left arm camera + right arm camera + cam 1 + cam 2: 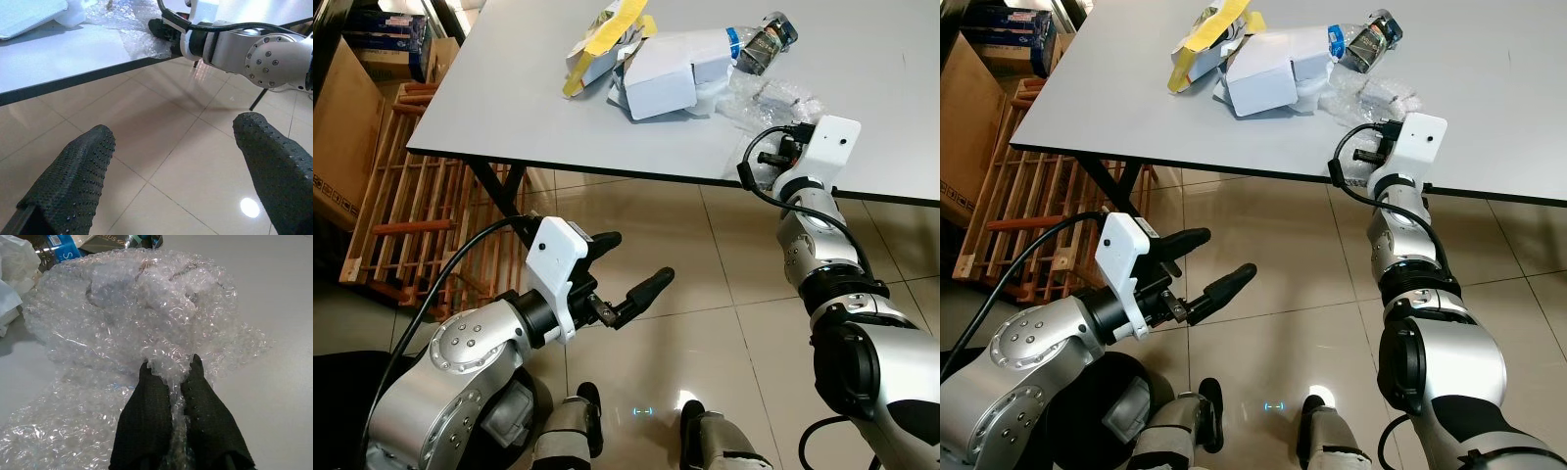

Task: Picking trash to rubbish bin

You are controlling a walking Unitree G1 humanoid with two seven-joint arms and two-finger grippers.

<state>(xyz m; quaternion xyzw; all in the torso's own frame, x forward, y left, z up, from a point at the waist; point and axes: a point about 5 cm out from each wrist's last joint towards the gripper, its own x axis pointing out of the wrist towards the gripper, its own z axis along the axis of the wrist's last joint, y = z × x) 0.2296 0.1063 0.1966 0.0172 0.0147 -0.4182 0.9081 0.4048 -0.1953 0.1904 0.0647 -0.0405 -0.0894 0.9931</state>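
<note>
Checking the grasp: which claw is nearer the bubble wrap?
Right. The right claw is pinched on the bubble wrap at the table edge; the left claw hangs open below, over the floor.

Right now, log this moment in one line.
right gripper: shut on bubble wrap at table edge | left gripper: open, idle above floor
</note>
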